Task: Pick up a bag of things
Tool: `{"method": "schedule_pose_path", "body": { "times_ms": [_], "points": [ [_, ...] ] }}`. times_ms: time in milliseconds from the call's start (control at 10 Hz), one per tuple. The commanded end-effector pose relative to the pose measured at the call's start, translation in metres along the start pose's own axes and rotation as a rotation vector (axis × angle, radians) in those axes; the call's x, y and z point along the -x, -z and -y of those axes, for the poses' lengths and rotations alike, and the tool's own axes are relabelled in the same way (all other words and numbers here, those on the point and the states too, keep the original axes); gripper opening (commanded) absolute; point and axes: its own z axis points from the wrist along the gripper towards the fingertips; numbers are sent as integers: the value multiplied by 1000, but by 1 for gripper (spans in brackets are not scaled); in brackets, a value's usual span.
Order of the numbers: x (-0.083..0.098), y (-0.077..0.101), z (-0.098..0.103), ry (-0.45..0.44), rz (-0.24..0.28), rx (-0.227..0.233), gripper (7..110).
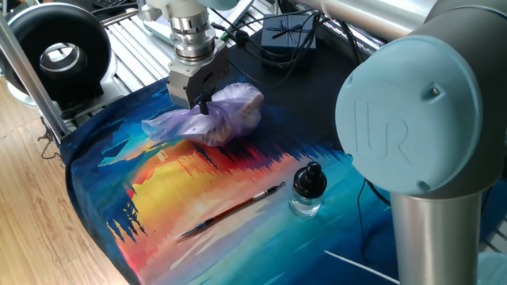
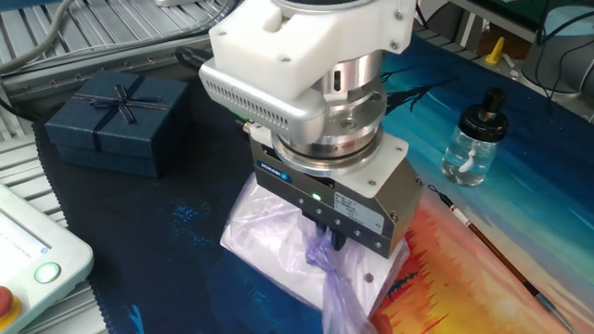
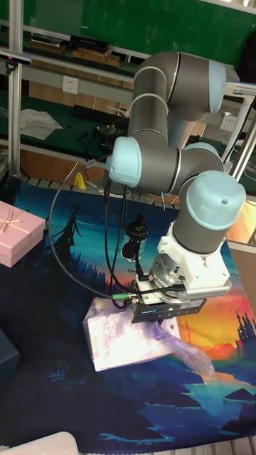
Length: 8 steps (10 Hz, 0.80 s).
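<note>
One fixed view, item list. Gripper [image 1: 203, 104]: pointed down, fingers drawn narrow and pinched on the knotted neck of the bag of things [image 1: 226, 113]; same grip seen in the other fixed view, gripper [image 2: 327, 239] on bag of things [image 2: 278, 252].
Bag of things: pale lilac, translucent, lumpy; resting on the painted mat [image 1: 166, 186] toward its far edge, wrinkled tail trailing toward the left edge. In the tall fixed view, bag of things [image 3: 128, 335] lies under the gripper [image 3: 158, 325].
Paintbrush [image 1: 234, 209]: flat on the mat, nearer the front edge, apart from the bag.
Glass bottle [image 1: 306, 191]: upright, black cap, just beside the brush's looped handle end.
Navy gift box [image 2: 119, 122]: on the dark part of the mat.
Pink gift box [image 3: 17, 231]: at the mat's left edge in the tall fixed view.
</note>
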Motion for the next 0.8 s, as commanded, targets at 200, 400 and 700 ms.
{"method": "schedule_pose_path", "body": {
  "times_ms": [200, 400, 700],
  "points": [
    [5, 9, -8, -33, 24, 32, 7],
    [15, 12, -7, -52, 66, 28, 7],
    [25, 40, -6, -32, 114, 68, 7]
  ]
}}
